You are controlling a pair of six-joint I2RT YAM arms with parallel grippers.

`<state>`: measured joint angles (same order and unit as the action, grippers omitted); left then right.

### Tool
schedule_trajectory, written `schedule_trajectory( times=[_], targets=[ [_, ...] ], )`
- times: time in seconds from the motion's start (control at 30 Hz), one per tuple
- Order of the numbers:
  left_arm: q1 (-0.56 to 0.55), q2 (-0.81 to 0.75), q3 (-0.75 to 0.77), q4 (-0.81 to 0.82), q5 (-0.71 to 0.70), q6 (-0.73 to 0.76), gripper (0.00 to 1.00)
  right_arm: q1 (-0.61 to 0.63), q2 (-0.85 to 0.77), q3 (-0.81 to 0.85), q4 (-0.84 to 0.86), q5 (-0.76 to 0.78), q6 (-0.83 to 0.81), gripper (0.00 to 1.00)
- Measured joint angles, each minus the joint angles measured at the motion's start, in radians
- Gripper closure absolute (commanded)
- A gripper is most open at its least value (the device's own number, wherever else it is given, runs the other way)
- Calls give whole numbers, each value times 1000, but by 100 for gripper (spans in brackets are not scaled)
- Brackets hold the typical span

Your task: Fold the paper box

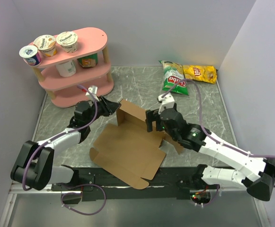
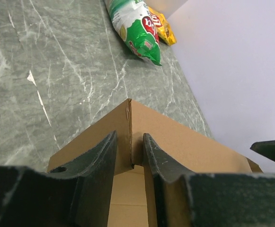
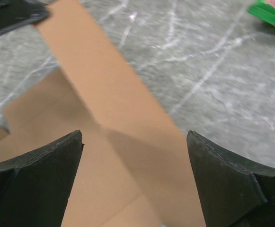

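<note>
Nearest the arm bases, the paper box (image 1: 128, 151) lies mostly flat in the middle of the surface (image 1: 213, 109). It is an open brown sheet, and its near corner hangs over the surface's near edge. The far panel (image 1: 135, 115) is stood up as a wall.

The left pincer (image 1: 112, 108) is at the wall's left corner. In the left wrist view its fingers (image 2: 104, 161) straddle the corner fold, nearly together with cardboard between them, so I read it as clamped on that corner. The right pincer (image 1: 150, 122) is at the wall's right end. Its fingers (image 3: 42, 179) are wide apart over bare cardboard and hold nothing.

Past the box are a green chip bag (image 1: 174, 78) and a yellow chip bag (image 1: 201, 73), well apart from the work. A pink shelf (image 1: 75, 78) with cups (image 1: 45, 45) stands far left.

Risks, as judged:
- The left grip is only a corner pinch. A pull could slip it off or crush the fold, and the wall would drop back flat.
- The right pincer could close on the wrong panel or push the wall outward, because it is not lined up on an edge.
- The whole sheet may slide when pushed, since nothing pins the flat part and the near corner overhangs.
- The side flap could fold outside the wall, not inside, and jam the tabs.
</note>
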<state>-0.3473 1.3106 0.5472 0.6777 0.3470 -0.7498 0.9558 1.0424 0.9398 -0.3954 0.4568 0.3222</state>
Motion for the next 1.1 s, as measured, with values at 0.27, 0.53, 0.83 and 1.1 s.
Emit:
schedule_trajectory(
  times=[0.27,0.53,0.83,1.1],
  targets=[
    [0,-16,0,-32,-22,-5,67,-31,-247,-60,-127,-75,78,11],
    [0,-19,0,-36,-30,-4,67,-31,-392,-153,-144,-169,339,10],
    [-1,-33,0,-58,-31,-3,67,-39,-326,-253,-120,-105,519,11],
    [-1,-40,-1,-68,-31,1,67,-68,-338,-327,23,-34,568,12]
  ],
)
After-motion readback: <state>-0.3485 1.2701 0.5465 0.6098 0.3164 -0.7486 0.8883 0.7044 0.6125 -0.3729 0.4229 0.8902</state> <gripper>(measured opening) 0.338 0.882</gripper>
